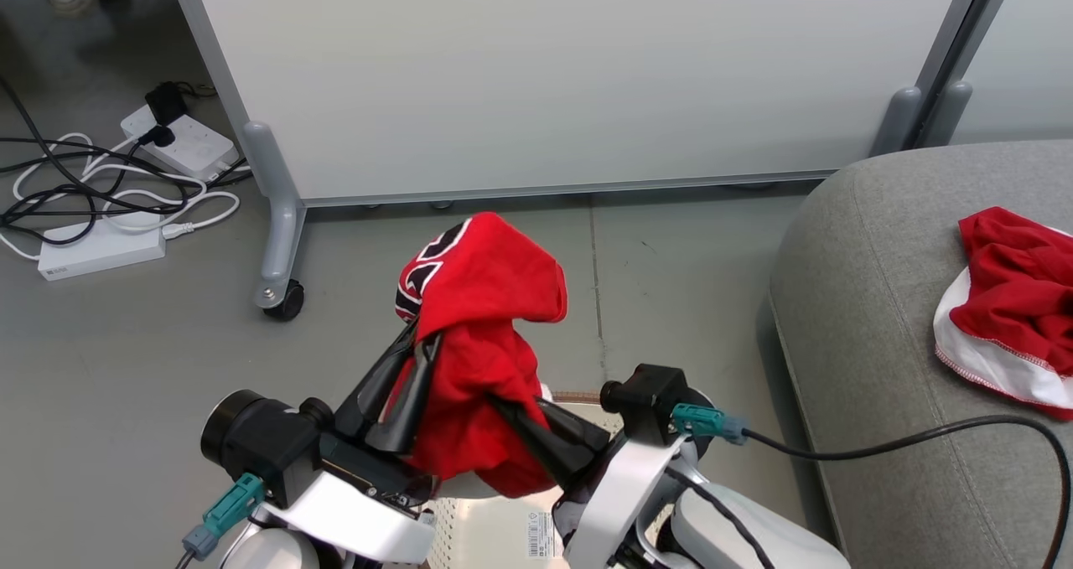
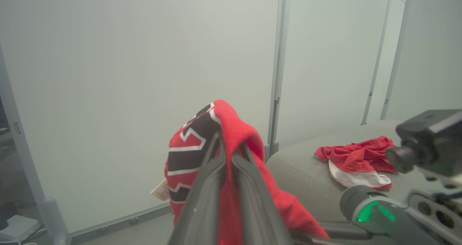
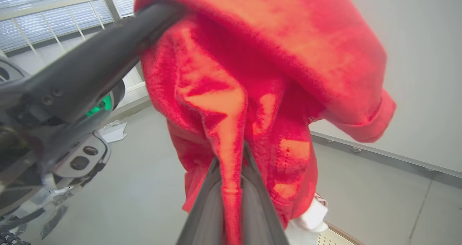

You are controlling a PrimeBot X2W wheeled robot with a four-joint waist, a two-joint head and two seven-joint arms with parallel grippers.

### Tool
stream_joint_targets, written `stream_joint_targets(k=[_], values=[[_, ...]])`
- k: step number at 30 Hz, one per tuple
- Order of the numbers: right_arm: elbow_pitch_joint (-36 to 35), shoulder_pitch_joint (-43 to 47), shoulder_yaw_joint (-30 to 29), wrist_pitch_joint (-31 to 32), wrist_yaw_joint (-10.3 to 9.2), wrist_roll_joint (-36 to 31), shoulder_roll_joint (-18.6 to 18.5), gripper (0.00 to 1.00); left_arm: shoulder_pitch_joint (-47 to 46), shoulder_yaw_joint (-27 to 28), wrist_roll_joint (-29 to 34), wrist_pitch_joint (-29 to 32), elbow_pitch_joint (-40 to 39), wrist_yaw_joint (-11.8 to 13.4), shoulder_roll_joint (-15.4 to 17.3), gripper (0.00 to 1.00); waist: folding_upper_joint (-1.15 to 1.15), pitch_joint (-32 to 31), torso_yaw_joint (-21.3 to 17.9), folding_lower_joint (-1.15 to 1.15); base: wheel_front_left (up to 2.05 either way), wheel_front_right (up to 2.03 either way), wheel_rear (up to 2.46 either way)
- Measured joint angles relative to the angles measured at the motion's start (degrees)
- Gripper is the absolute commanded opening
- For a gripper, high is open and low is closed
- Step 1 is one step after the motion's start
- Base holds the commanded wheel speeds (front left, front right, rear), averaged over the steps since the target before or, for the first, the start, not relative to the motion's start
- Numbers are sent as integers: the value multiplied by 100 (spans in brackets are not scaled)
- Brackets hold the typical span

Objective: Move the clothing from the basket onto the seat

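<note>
Closest to the lens, low in the head view: left tool [image 1: 422,340], its two dark fingers drawn almost together on a fold of the red jersey [image 1: 482,301]. Just to the right of it, right tool [image 1: 500,401], angled up and leftward, pinching the same garment lower down.

Seen along the left tool [image 2: 231,149]: narrow gap between the fingers, packed with red cloth; black-and-white numerals on the jersey [image 2: 187,154] draped over the tips, a small tag hanging at its left edge. Seen along the right tool [image 3: 231,165]: fingers close together, a strip of jersey [image 3: 288,57] running down between them, the bulk of the fabric bunched above.

Jersey held up in the air by both tools, clear of the floor, hanging over the basket [image 1: 486,535] directly beneath. Cream perforated wall and a label visible between the two forearms.

Off to the right, light-grey seat [image 1: 872,284], well apart from the jersey. Lying on it, crumpled, a second red garment [image 1: 1014,301] with a broad white band. Same garment [image 2: 355,158] and seat [image 2: 299,169] visible past the left fingers.

Behind, a pale partition panel [image 1: 545,75] on castors; power strips [image 1: 101,250] and cables on the floor at left.
</note>
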Motion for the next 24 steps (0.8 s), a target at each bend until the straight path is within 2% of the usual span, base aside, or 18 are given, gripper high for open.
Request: stream_joint_targets(k=[9,16,24], values=[[190,-56,-569,-200,0,22,1,0,-20,-304,122,-10,-118,-81,13,100,0,-33,-64,0,0,0,0],[406,-37,-1248,-244,0,-146,-1,0,-5,-890,265,231,-263,-241,107,100,0,-91,-163,0,0,0,0],[444,199,-1919,-259,0,-517,-1,0,111,-1428,401,602,-271,-307,321,100,0,-74,-412,0,0,0,0]])
